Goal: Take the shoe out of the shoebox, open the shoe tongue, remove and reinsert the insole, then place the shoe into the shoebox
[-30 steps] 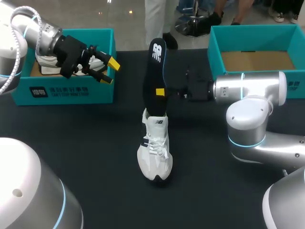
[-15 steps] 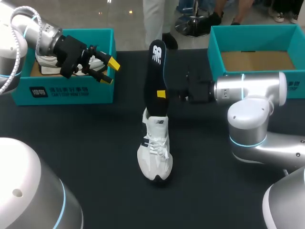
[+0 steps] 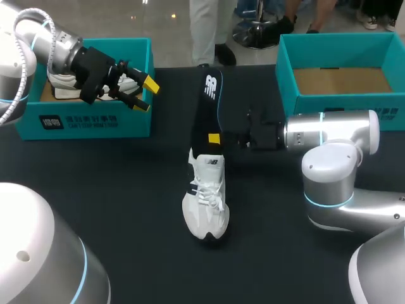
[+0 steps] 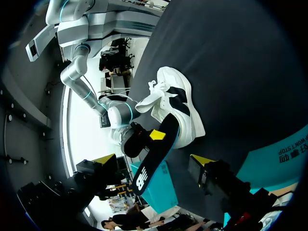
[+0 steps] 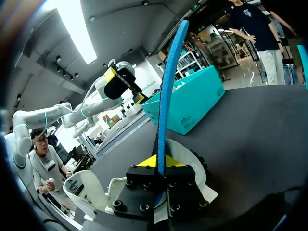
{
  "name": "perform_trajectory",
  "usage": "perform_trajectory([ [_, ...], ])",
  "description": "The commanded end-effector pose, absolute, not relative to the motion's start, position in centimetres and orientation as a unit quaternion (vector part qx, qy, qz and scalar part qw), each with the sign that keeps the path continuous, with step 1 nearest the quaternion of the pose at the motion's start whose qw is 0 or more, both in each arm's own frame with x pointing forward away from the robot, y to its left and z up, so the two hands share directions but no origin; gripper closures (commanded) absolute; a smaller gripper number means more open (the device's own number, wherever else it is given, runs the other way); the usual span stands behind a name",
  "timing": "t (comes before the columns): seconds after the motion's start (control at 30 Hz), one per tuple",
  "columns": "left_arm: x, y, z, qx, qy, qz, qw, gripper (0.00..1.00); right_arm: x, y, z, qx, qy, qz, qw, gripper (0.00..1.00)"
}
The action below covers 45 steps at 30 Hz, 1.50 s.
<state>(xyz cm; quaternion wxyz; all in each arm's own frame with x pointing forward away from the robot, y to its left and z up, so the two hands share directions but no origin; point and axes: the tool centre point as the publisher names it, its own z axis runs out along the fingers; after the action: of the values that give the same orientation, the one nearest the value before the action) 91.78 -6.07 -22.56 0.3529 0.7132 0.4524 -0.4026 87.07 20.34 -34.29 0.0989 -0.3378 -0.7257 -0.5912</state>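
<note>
The right claw (image 3: pixel 214 139), pinched on the black insole (image 3: pixel 207 107), had sunk lower than a second earlier, and the insole's tip with it. I judged it was going back into the white shoe (image 3: pixel 205 202), which stood on its sole mid-counter (image 3: pixel 114 190). The left claw (image 3: pixel 145 95) hung spread and empty at the left shoebox (image 3: pixel 95 120). Bare counter lay either side of the shoe, and the right shoebox (image 3: pixel 304 101) sat well apart.

White shoe (image 3: pixel 205 202); black insole (image 3: pixel 204 107), blue-edged; teal shoebox (image 3: pixel 95 120); black table (image 3: pixel 126 190).
</note>
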Motion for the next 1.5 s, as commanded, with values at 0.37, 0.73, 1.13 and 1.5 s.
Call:
perform_trajectory([
  [0.37, 91.8, -6.0, -22.6, 0.714, 0.452, -0.402, 0.353, 0.0, 84.6, 20.8, -35.8, -0.358, -0.727, -0.578, 0.103, 1.0],
  [0.73, 91.8, -6.0, -22.6, 0.714, 0.452, -0.402, 0.353, 0.0, 83.5, 20.7, -36.3, -0.367, -0.728, -0.569, 0.108, 1.0],
  [1.13, 91.8, -6.0, -22.6, 0.714, 0.452, -0.402, 0.353, 0.0, 84.5, 20.9, -34.6, -0.351, -0.737, -0.569, 0.096, 0.61],
  [1.5, 91.8, -6.0, -22.6, 0.714, 0.452, -0.402, 0.353, 0.0, 86.8, 20.3, -33.2, -0.335, -0.755, -0.556, 0.092, 0.73],
])
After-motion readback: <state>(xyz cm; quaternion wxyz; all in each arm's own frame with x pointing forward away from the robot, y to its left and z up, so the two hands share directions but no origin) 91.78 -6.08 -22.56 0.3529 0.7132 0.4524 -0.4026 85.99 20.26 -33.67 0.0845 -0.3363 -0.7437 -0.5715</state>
